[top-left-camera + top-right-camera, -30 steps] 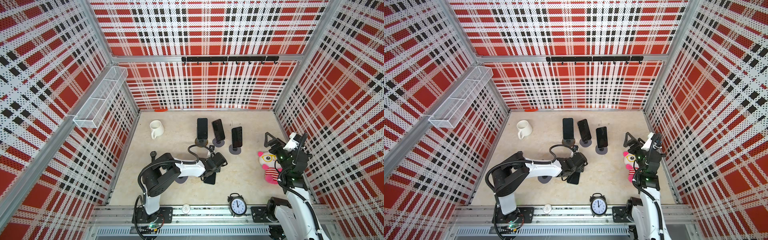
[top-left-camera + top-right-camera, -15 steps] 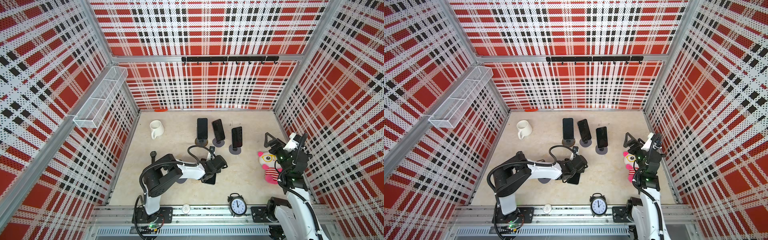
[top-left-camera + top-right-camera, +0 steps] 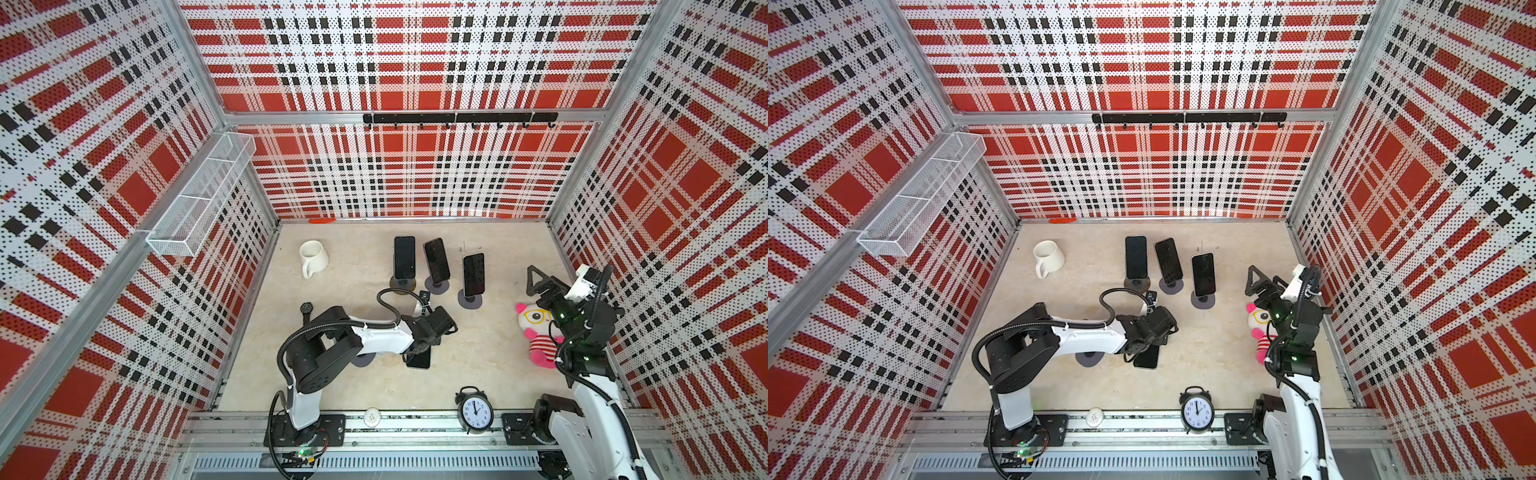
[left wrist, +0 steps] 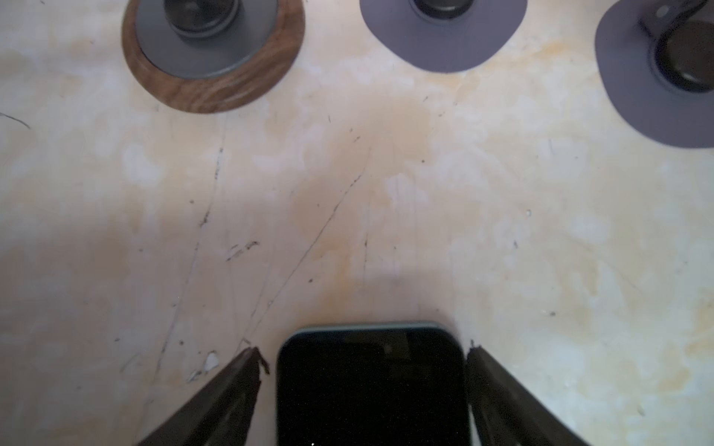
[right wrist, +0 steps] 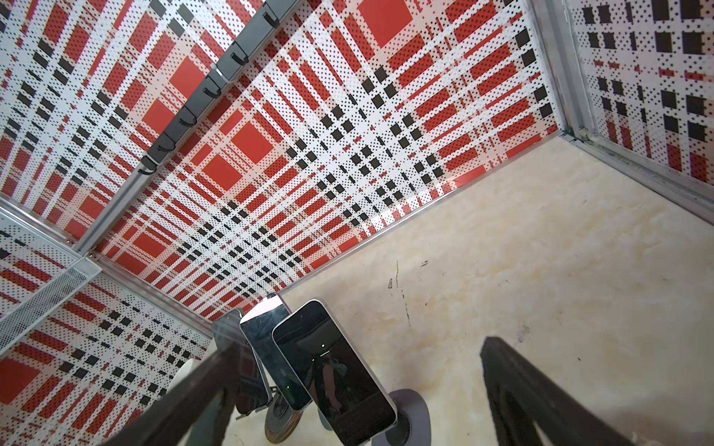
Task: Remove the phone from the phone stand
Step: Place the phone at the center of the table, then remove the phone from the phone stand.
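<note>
In both top views the left tool [image 3: 417,348] hangs low over the phone [image 3: 419,360]. The phone lies flat on the desk [image 3: 478,349], beyond the clock [image 3: 474,409] towards the left arm, just beside a bare grey stand [image 3: 362,360]. A second ago the tool was clenched on the phone and now it has let go, so the removal looks done and only the retreat is left (my reading, not a thing seen). The right tool [image 3: 540,282] waits spread wide and empty, beyond the clock on its own arm's side. Farther beyond the clock, three other phones [image 3: 436,259] lean on stands. In the left wrist view the phone [image 4: 371,386] is a glossy black slab with rounded corners, with a sliver of desk between it and each dark finger [image 4: 216,405]. The desk is pale, mottled like marble and scratched. One base [image 4: 212,58] is ringed in wood grain and the rest are matte grey. In the right wrist view the right tool [image 5: 359,343] gapes towards mirror-bright screens [image 5: 332,370].
</note>
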`<action>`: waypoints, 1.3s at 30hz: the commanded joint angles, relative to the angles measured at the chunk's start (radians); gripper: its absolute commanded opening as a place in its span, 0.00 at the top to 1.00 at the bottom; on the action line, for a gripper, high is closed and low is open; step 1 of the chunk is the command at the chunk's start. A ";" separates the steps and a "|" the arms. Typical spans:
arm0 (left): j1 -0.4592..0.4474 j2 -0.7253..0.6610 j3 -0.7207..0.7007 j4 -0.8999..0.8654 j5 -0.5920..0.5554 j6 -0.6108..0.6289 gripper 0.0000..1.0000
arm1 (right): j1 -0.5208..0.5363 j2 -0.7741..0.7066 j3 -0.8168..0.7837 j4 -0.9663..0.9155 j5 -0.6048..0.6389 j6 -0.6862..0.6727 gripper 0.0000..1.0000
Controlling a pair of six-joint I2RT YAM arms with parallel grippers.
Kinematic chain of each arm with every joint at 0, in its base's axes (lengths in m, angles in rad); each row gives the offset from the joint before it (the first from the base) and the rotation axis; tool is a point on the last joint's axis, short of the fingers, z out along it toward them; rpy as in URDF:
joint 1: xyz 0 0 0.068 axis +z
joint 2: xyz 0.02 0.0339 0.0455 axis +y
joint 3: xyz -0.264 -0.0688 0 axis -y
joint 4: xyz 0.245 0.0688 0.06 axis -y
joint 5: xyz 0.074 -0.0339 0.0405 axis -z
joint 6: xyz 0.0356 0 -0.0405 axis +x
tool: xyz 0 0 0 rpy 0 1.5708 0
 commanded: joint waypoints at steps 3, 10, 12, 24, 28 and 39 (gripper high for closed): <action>0.032 -0.136 0.096 -0.111 0.008 0.013 0.10 | 0.005 0.068 0.042 0.009 -0.042 -0.045 0.00; 0.129 -0.331 0.151 -0.104 0.001 0.088 0.06 | 0.021 0.148 0.091 -0.023 -0.073 -0.064 0.00; 0.187 -0.404 0.114 -0.048 0.001 0.122 0.05 | 0.052 0.163 0.099 -0.029 -0.041 -0.077 0.00; 0.749 -0.762 -0.232 0.308 0.378 0.125 0.02 | 0.250 0.243 0.201 -0.191 0.092 -0.275 0.00; 0.883 -0.763 -0.261 0.301 0.396 0.084 0.02 | 0.362 0.291 0.261 -0.268 0.195 -0.380 0.00; 0.925 -0.788 -0.479 0.555 0.356 0.107 0.02 | 0.463 0.533 0.513 -0.461 0.227 -0.471 0.00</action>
